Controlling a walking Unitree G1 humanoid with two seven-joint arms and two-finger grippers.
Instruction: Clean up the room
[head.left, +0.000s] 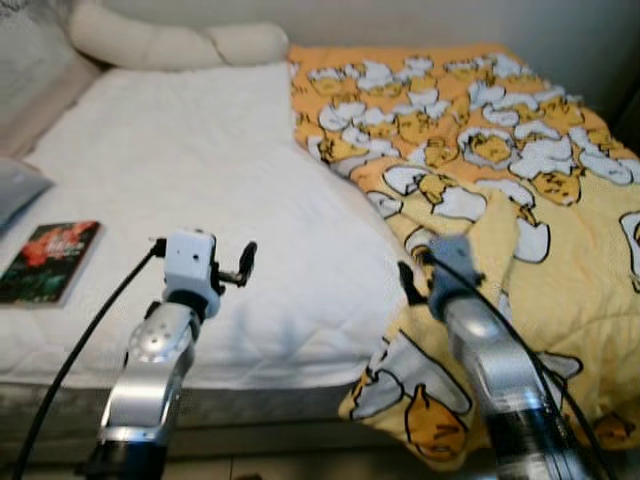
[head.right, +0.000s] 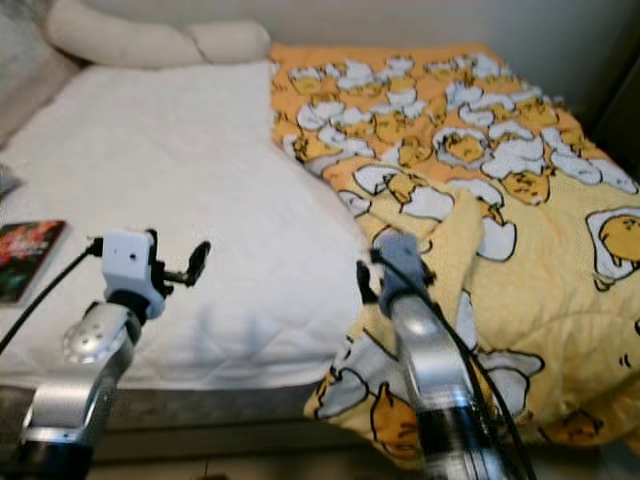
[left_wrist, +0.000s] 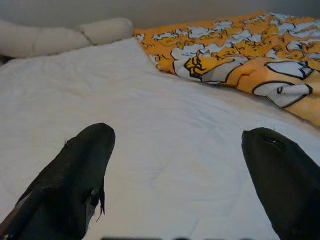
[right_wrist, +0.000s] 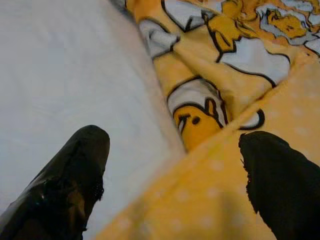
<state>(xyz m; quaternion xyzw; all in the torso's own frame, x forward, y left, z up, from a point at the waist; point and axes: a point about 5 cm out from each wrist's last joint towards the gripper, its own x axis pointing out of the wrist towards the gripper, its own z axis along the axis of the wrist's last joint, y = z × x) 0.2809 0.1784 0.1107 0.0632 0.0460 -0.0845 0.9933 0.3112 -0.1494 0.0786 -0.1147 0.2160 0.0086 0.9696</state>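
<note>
A yellow blanket (head.left: 480, 150) printed with white and yellow egg cartoons covers the right half of the bed, and its edge lies rumpled along the middle. The left half is a bare white quilted sheet (head.left: 200, 170). My right gripper (head.left: 412, 278) is open, low over the blanket's folded edge (right_wrist: 200, 120), with one finger over the sheet and the other over the blanket. My left gripper (head.left: 240, 266) is open above the sheet near the bed's front edge, holding nothing. Its fingers (left_wrist: 75, 175) point across the bed toward the pillow.
A book (head.left: 48, 262) with a dark red and green cover lies on the sheet at the left. A long cream pillow (head.left: 170, 42) runs along the head of the bed. A grey cushion (head.left: 15, 190) pokes in from the left. The blanket hangs over the bed's front side (head.left: 250, 405).
</note>
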